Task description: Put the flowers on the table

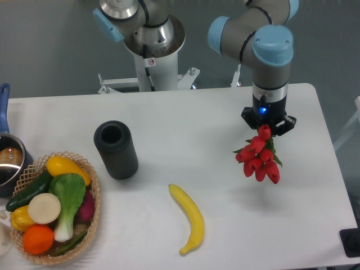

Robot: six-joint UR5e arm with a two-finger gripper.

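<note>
A bunch of red flowers (259, 158) with small green leaves hangs from my gripper (266, 128) at the right side of the white table (225, 225). The blooms point down and toward the front, and a faint shadow lies on the table beneath them. The gripper points straight down from the blue-capped wrist and is shut on the top of the bunch. The fingers themselves are visible just above the bunch, with only their tips hidden in the flowers. I cannot tell whether the lowest blooms touch the table.
A black cylindrical vase (115, 149) stands left of centre. A yellow banana (189, 218) lies at the front middle. A wicker basket (90, 185) of vegetables sits at the front left, with a pot (8, 163) behind it. The arm's base (152, 50) stands at the back.
</note>
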